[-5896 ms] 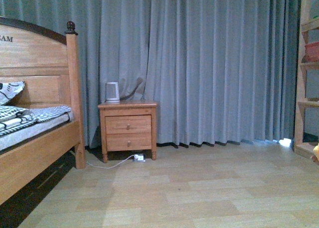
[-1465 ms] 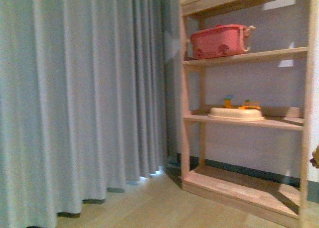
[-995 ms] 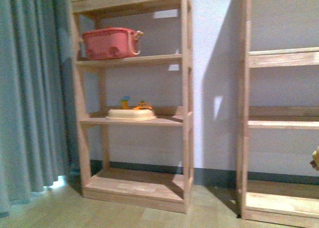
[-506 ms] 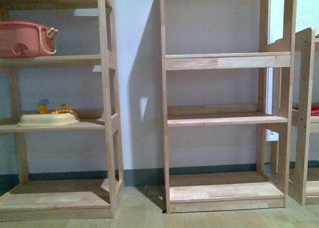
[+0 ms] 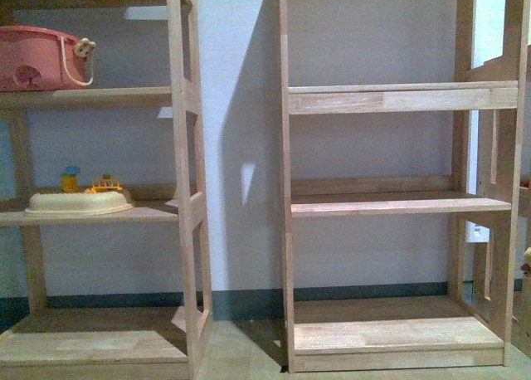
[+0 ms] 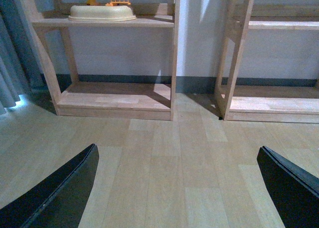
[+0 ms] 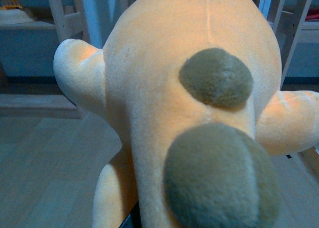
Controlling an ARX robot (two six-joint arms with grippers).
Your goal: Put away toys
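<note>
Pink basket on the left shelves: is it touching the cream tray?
Apart. The front view shows the pink basket on the upper shelf and the cream tray on the middle shelf, with bare wall between them.

- Two shelf units stand side by side against the wall: the left shelf unit and, to its right, the middle shelf unit, with a strip of wall between them.
- A third shelf unit stands just right of the middle one.
- A basket sits on an upper shelf of the left unit.
- On the shelf below it lies a basin. Small toys show above its rim, either in it or behind it.
- A curtain hangs left of the left unit.
- The floor lies before the units. The left hand is over it, fingers wide apart.
- The plush animal is close before the right wrist camera, above the floor, with shelf units behind it.
</note>
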